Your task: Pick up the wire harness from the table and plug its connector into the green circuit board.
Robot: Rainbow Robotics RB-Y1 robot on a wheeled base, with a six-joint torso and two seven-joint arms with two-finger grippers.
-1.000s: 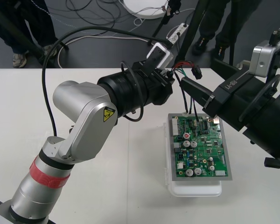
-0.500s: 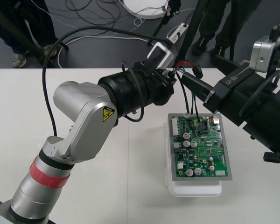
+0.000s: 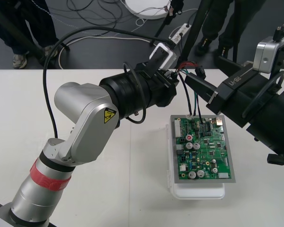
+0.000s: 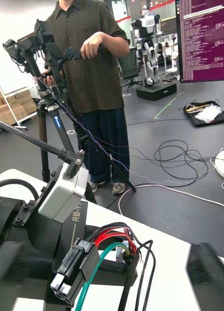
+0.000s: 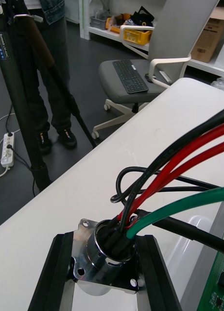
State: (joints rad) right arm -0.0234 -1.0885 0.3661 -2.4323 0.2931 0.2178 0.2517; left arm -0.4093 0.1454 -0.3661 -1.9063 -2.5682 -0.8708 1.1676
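Note:
My left gripper point(image 3: 174, 75) hovers over the table's far side, shut on the harness's round metal socket point(image 5: 106, 252), whose flange sits between the two black fingers point(image 5: 51, 272). Red and black wires point(image 3: 185, 66) arc from it to the small black plug point(image 3: 199, 74), which hangs in the air. My right gripper point(image 3: 201, 70) comes in from the right, open, with the plug point(image 4: 73, 274) between its spread fingers point(image 4: 207, 274) and untouched. Wire loops point(image 3: 194, 101) droop to the far edge of the green circuit board point(image 3: 206, 151) on its white base point(image 3: 199, 191).
The left arm's silver links point(image 3: 80, 123) cross the table's middle-left. The right arm's dark body point(image 3: 260, 109) overhangs the board's right side. Bare table point(image 3: 132, 189) lies left of the board. Cables and a power strip point(image 3: 180, 32) lie on the floor beyond the far edge.
The right gripper has shifted slightly toward the far edge, bringing its fingers level with the plug. The left gripper and socket have held still.

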